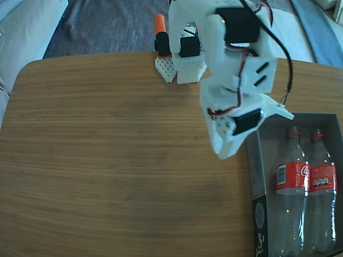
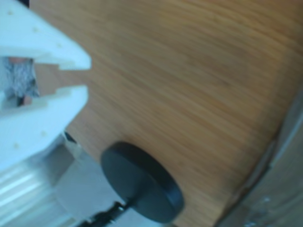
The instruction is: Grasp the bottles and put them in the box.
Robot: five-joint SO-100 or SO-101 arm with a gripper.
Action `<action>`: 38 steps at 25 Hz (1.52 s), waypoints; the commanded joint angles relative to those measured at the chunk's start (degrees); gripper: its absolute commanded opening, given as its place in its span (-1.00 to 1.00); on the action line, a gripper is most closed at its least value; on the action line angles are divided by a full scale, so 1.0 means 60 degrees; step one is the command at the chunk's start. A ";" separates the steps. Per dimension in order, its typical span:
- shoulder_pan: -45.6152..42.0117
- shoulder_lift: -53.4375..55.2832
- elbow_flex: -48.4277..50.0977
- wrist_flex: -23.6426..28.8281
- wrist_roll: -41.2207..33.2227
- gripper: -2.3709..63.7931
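Fixed view, two bottles side by side in box on table, gripper slightly open, empty, over bare wood, black disc close by

Fixed view: bright, even daylight falls on the wooden bench, strongest at the upper right, where the white arm is nearly washed out. Shadows are soft and faint. Wide-angle distortion bows the bench edges toward the corners. Focus is fair, with mild softness. Wrist view: the whole picture is blurred; the wood grain smears, and the white gripper is overexposed. A dark round disc lies out of focus.
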 commanded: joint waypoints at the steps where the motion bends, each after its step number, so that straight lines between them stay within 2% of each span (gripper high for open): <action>1: 0.0337 0.1099 0.0264 -0.0088 0.0220 -0.94; 7: 0.1216 0.2783 0.1919 -0.0498 0.1025 -0.94; 14: 0.1787 0.4482 0.3604 -0.0498 0.1025 -0.94; 23: 0.2681 0.7192 0.6343 -0.1289 0.0937 -0.94; 28: 0.2651 0.8013 0.7266 -0.1304 0.0864 -0.94; 31: 0.2607 0.8276 0.7720 -0.1304 0.0396 -0.94; 38: 0.2710 0.9287 0.8979 -0.1304 0.0469 -0.94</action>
